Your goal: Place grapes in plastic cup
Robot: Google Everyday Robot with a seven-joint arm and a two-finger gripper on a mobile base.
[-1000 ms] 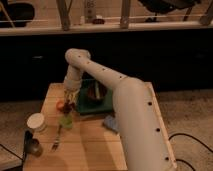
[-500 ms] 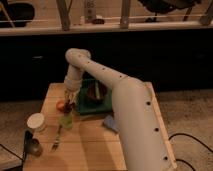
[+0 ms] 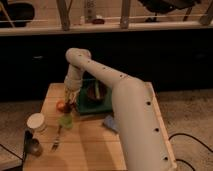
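A pale green lump (image 3: 66, 120), which looks like the grapes, lies on the wooden table (image 3: 90, 150) left of centre. A white cup (image 3: 36, 122) stands upright to its left, near the table's left edge. My gripper (image 3: 70, 99) hangs from the white arm (image 3: 125, 105), pointing down just above and behind the green lump. It is right next to a red-orange round fruit (image 3: 61, 106). I cannot see whether the gripper touches the green lump.
A dark green tray (image 3: 85, 106) with a brown bowl (image 3: 95, 91) sits to the right of the gripper. A fork (image 3: 55, 143) and a metal cup (image 3: 33, 148) lie at the front left. A blue cloth-like item (image 3: 110, 123) lies by the arm.
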